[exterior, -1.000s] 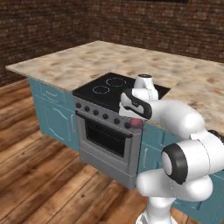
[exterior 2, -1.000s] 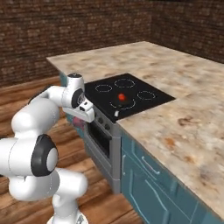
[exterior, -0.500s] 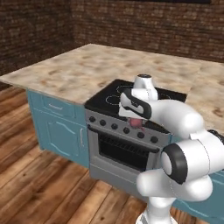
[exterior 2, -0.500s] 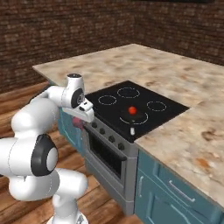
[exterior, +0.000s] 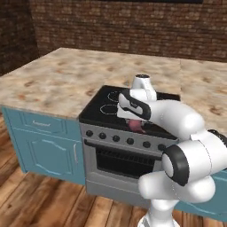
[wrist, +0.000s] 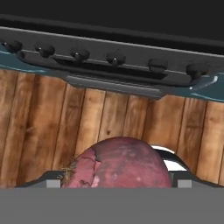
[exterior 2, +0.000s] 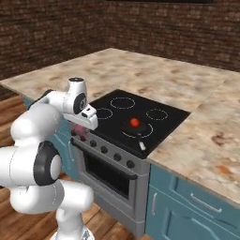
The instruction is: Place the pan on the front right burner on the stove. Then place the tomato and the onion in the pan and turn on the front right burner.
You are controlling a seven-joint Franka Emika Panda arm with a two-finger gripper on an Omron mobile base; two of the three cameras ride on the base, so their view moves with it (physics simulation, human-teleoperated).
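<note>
- On your left in the right base view, the gripper [exterior 2: 82, 132] hangs out in front of the stove [exterior 2: 117, 161], over the floor, with its jaws set wide around the onion [wrist: 118, 164]; in the hand view that purplish ball sits right between the fingers.
- Lift before you travel: the onion rides above cooktop height, but I'd still raise it well clear of the steel front edge first.
- Moving right, cross the black glass toward the front right burner [exterior 2: 149, 131], the largest ring.
- The pan [exterior 2: 131, 128] already sits on that ring, with the tomato [exterior 2: 134, 122] inside it.
- Aim for the bare part of the pan beside the tomato, come down low, then let go; a round onion dropped from height will likely roll out.
- Keep clear of the pale handle pointing toward the front edge.
</note>
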